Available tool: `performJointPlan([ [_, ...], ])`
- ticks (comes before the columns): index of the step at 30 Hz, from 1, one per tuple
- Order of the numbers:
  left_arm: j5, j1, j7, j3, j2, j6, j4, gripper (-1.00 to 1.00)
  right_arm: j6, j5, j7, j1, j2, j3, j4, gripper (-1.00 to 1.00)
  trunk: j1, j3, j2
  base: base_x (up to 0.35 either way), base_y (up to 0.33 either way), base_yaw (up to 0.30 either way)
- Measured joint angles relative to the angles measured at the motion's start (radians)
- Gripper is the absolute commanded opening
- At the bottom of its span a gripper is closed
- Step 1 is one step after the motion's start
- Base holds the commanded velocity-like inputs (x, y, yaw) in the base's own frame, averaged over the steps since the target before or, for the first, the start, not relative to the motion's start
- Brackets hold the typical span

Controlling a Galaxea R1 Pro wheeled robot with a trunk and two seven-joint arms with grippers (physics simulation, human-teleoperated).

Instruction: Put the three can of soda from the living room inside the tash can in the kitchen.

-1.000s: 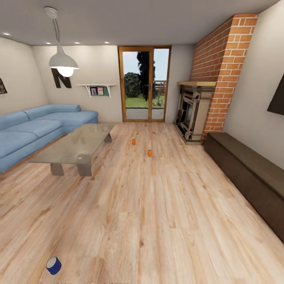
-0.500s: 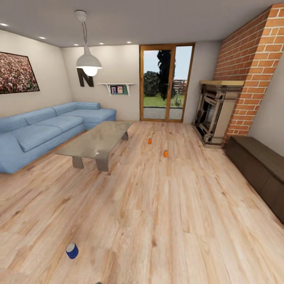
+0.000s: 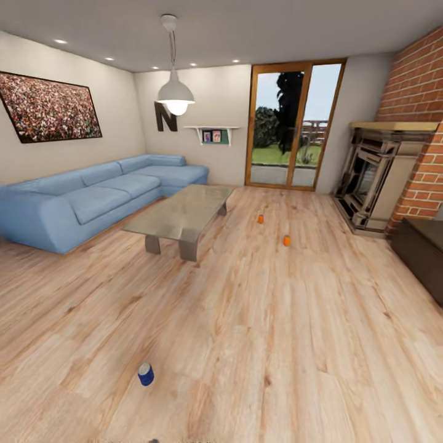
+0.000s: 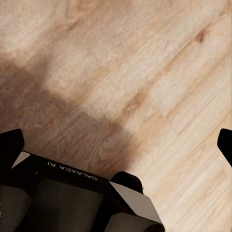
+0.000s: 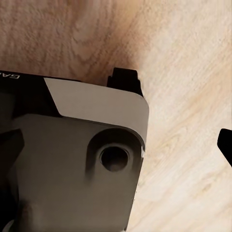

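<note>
Two small orange soda cans stand upright on the light wood floor of the living room, one (image 3: 260,218) just right of the low grey table and the other (image 3: 287,240) a little nearer and further right. The third can, a blue one, is on the floor close in front of me; the trash can is out of view. My left gripper (image 4: 116,145) hangs open above bare floor, its black fingertips (image 4: 10,145) at the picture's two sides with nothing between them. My right gripper (image 5: 118,145) is open too, over the floor and part of my own grey base (image 5: 87,159).
A small blue can (image 3: 146,373) lies on the floor close in front of me. The blue L-shaped sofa (image 3: 92,200) and low table (image 3: 181,215) stand at left. At right are the brick fireplace (image 3: 372,184) and a dark low cabinet (image 3: 424,252). A glass door (image 3: 292,126) is at the back.
The head view has swung left, so the whole room has shifted right in the picture and a wall painting has come into view. The cans have not moved on the floor.
</note>
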Motion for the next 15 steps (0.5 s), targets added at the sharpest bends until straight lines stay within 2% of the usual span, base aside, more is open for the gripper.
performJointPlan([
  [6,-0.001,0.0,-0.003,0.001,0.001,0.001,0.0,1.0,0.0,0.009,-0.004,0.002,0.0,0.0,0.0,1.0,0.0,-0.006,0.0,0.0,0.347,0.249],
  [13,-0.001,0.0,-0.003,0.001,0.001,-0.003,0.0,1.0,-0.002,0.017,0.022,0.008,-0.007,0.001,0.0,1.0,0.0,-0.008,0.0,0.026,0.35,0.048],
  [15,-0.001,0.001,-0.003,0.001,0.001,-0.005,0.0,1.0,0.0,0.019,0.034,0.009,-0.002,0.0,0.0,1.0,0.0,-0.008,0.0,0.095,0.35,0.007],
])
